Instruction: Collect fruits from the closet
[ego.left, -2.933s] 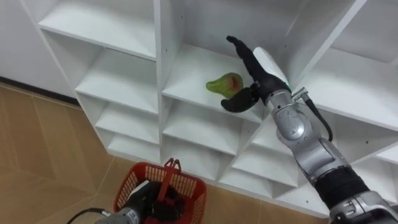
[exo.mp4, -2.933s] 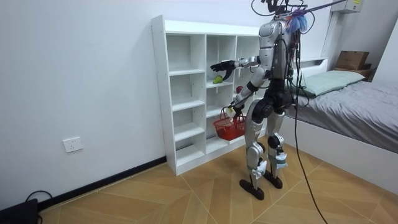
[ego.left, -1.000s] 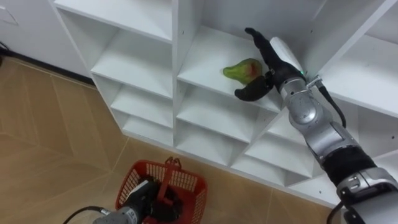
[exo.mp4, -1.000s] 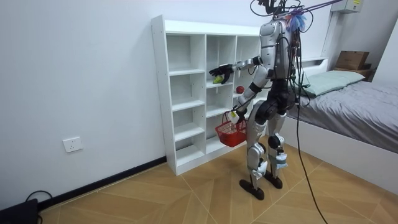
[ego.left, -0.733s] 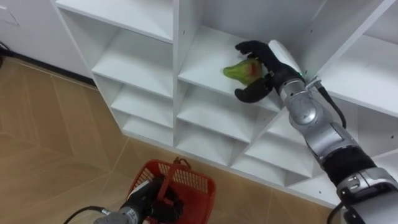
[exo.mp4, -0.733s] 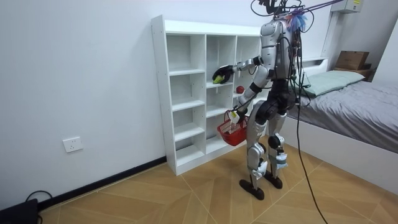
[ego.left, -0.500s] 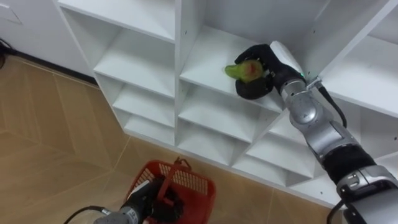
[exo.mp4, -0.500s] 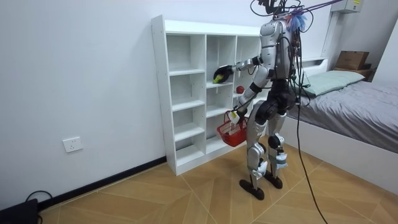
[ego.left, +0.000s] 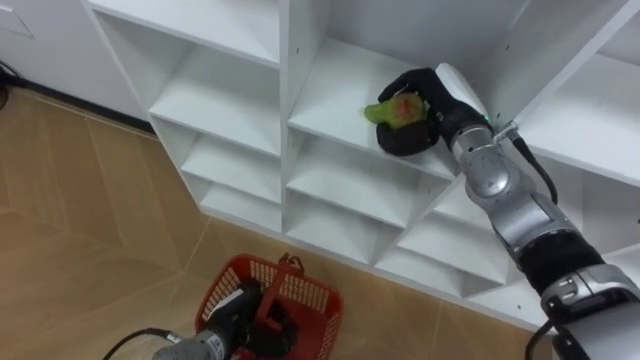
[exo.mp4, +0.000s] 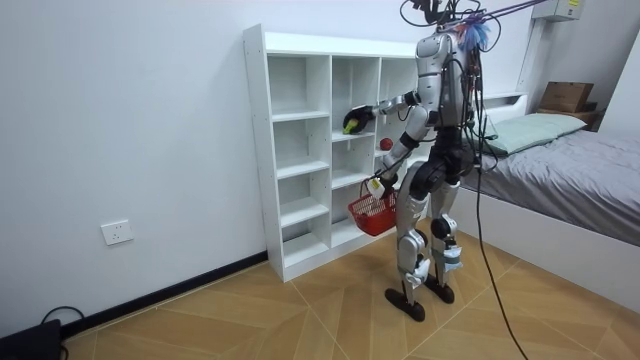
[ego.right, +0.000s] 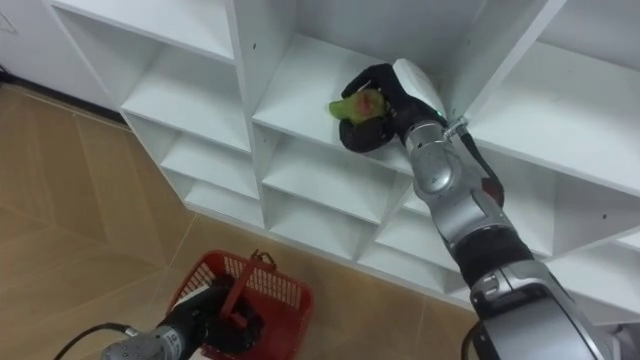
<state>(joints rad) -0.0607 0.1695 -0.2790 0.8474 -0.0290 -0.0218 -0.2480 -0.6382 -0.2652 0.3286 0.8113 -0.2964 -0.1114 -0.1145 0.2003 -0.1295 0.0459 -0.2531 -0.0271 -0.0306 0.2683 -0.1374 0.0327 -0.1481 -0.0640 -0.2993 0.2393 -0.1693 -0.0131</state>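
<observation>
Fingers (ego.left: 408, 82) of right hand (ego.left: 430, 112) curled over green-red pear (ego.left: 392, 110), thumb beneath, pear gripped at shelf board (ego.left: 330, 95) of closet (exo.mp4: 300, 150); lifted or resting, cannot tell. Left of fingers: upright divider (ego.left: 290, 60), near, apart. Just below thumb: shelf front edge. Above fingers: open room in compartment. Well below fingers: red basket (ego.left: 240, 263) over wood floor (ego.left: 80, 200), handle clamped in left hand (ego.left: 232, 318); contents hidden behind hand. Right arm stretched forward, raised.
</observation>
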